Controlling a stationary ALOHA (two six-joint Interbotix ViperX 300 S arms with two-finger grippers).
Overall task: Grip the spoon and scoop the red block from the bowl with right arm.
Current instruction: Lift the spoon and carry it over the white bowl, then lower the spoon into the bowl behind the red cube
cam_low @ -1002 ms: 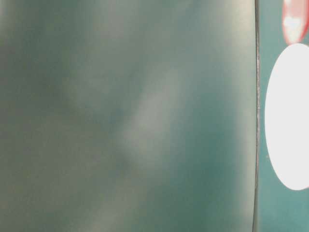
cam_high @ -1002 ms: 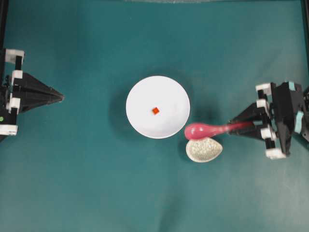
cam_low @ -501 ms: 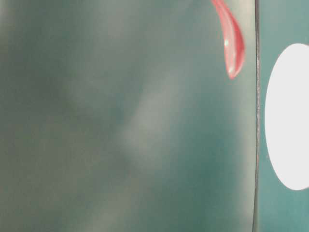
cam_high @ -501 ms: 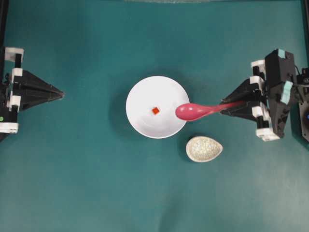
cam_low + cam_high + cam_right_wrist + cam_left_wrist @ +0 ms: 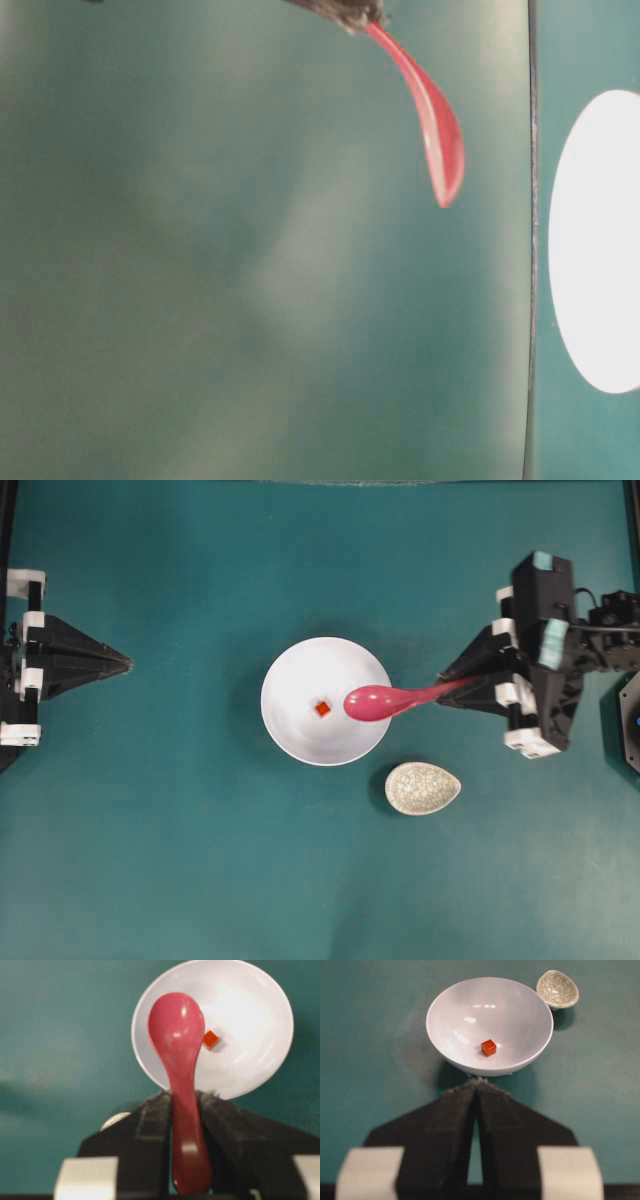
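Red block [image 5: 322, 709] just beyond gripped spoon [image 5: 372, 702]

table-level view blurred; bowl [image 5: 598, 240] cut by right edge; speckled dish [image 5: 116, 1120] mostly hidden behind right jaws.

The right arm [image 5: 560, 665] reaches in from the right edge, its gripper [image 5: 447, 683] pointing left with both fingers [image 5: 155, 1125] clamped on a handle. At the far left, well apart, the left gripper [image 5: 122, 663] points right, its jaws pressed together on nothing
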